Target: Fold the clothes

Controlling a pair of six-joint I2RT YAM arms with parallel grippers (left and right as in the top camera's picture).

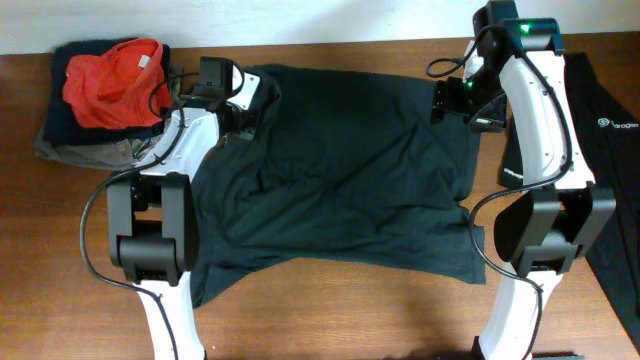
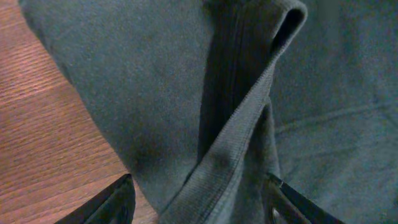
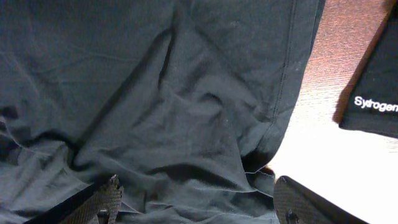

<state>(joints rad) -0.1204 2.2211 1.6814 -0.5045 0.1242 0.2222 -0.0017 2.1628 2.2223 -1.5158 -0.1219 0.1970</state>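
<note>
Shirt (image 1: 340,170): black, short-sleeved, laid open across the middle of the table (image 1: 330,320), with the far edge between the two arms. Badly rumpled: deep creases through the middle, wavy near hem, left side partly hidden by the left arm. No print or label visible on this face.

Left gripper (image 1: 238,98) down at the far-left corner. In the wrist view, a ribbed edge (image 2: 249,124) stands up in a ridge and runs between the fingers (image 2: 118,202). Cannot tell whether pinched or merely straddled. Right gripper (image 1: 455,100) at the far-right corner, spread wide, holding nothing, above the cloth near the side hem (image 3: 283,81).

Probably the corner pick-up before a first fold. To do it well:
- Pinch the hem itself on each side, not a loose wrinkle.
- Match the two grips along the far edge.
- Lift together and draw apart to pull out the creases before folding over.
- Keep clear of the other black shirt (image 1: 610,150) at the right and the pile of clothes (image 1: 105,95) at the far left.
</note>
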